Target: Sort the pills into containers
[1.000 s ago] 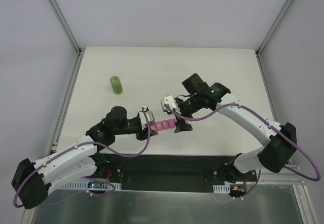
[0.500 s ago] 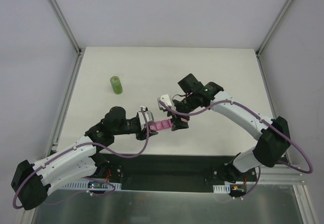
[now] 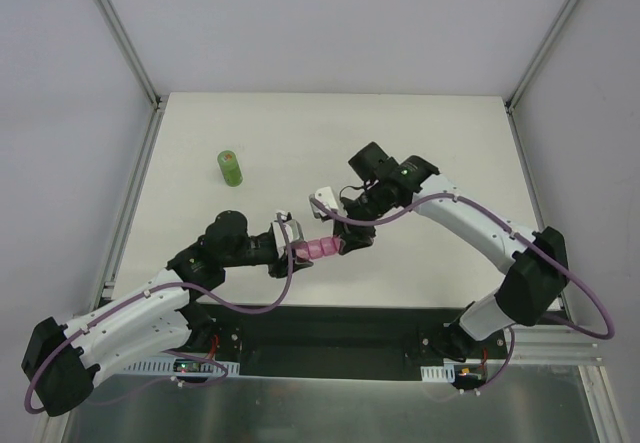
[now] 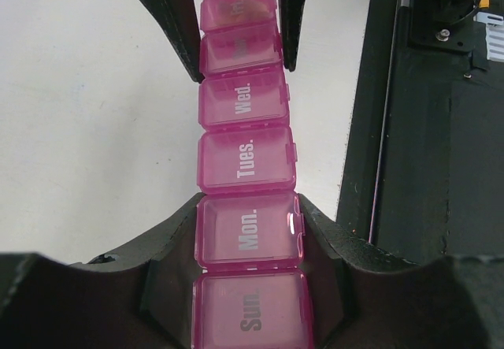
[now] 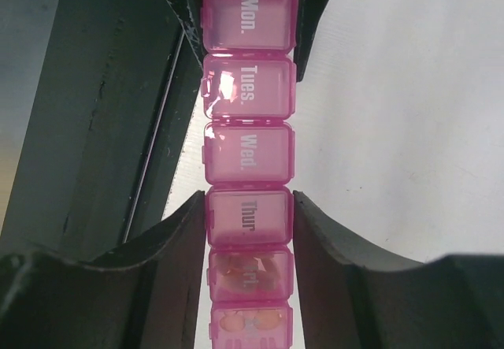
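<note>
The containers (image 3: pixel 318 250), pinched by the left gripper (image 4: pixel 248 217), are being clamped between the right gripper's (image 5: pixel 250 209) closing fingers. Likely being steadied for lid-opening.

Pink containers (image 4: pixel 244 160) with white day lettering; tan pills (image 5: pixel 236 269); green bottle (image 3: pixel 230 167); white table (image 3: pixel 400 143).

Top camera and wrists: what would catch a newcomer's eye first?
The pink pill organiser spans between both arms near the front middle: the left gripper clamps its Mon. compartment, the right gripper its Thur. one. Tan pills show in the compartments past Thur.; a green bottle stands alone far left.
</note>
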Robot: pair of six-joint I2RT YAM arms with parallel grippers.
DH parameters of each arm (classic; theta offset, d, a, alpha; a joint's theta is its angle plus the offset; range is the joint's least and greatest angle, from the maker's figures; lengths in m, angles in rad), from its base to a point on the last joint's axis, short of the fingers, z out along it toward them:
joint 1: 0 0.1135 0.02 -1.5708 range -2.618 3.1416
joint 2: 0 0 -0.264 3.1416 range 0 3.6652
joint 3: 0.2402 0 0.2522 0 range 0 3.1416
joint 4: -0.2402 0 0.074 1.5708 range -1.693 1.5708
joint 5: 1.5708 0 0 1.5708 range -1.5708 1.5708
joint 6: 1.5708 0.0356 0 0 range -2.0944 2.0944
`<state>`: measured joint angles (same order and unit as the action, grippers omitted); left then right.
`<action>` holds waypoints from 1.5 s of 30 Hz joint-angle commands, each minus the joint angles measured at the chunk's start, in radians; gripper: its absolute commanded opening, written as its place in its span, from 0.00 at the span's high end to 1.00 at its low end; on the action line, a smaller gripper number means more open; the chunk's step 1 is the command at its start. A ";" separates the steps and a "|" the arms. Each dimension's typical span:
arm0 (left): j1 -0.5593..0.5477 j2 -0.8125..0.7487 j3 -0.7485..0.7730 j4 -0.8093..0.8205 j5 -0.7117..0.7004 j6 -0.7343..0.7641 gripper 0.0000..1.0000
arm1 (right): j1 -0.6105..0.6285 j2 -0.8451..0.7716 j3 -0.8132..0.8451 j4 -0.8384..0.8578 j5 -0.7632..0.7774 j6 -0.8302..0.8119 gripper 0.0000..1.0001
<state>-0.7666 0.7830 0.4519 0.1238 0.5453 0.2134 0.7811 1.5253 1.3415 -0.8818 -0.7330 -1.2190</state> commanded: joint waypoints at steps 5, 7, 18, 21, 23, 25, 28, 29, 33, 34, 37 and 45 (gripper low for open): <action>-0.008 -0.017 0.022 0.028 0.039 0.041 1.00 | 0.004 0.124 0.243 -0.336 -0.135 -0.151 0.66; -0.008 -0.016 0.022 0.020 0.032 0.049 1.00 | 0.004 0.185 0.286 -0.417 -0.147 -0.139 0.66; -0.008 -0.025 0.025 -0.010 0.030 0.076 1.00 | -0.074 0.339 0.476 -0.464 -0.142 0.104 0.41; -0.008 -0.022 0.025 -0.010 0.038 0.073 1.00 | -0.108 0.312 0.484 -0.388 -0.091 0.156 0.31; -0.008 -0.022 0.027 -0.010 0.042 0.072 1.00 | -0.123 0.311 0.507 -0.376 -0.060 0.165 0.29; -0.008 -0.021 0.027 -0.010 0.042 0.069 1.00 | -0.125 0.302 0.486 -0.341 -0.016 0.190 0.31; -0.008 -0.021 0.030 -0.010 0.047 0.067 1.00 | -0.126 0.263 0.426 -0.212 0.066 0.252 0.35; -0.008 -0.022 0.030 -0.010 0.048 0.064 1.00 | -0.126 0.247 0.391 -0.165 0.085 0.259 0.37; -0.008 -0.027 0.028 -0.010 0.045 0.066 1.00 | -0.120 0.223 0.328 -0.095 0.092 0.283 0.42; -0.008 -0.028 0.030 -0.010 0.044 0.066 1.00 | -0.115 0.220 0.315 -0.089 0.089 0.286 0.44; -0.008 -0.027 0.030 -0.009 0.042 0.064 1.00 | -0.096 0.213 0.271 -0.068 0.061 0.291 0.50; -0.008 -0.031 0.025 -0.010 0.028 0.064 1.00 | -0.161 0.162 0.350 -0.100 -0.043 0.291 0.33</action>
<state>-0.7666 0.7708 0.4519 0.0689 0.5495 0.2665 0.6846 1.7813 1.6001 -0.9604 -0.6746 -0.9207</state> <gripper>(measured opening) 0.423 0.600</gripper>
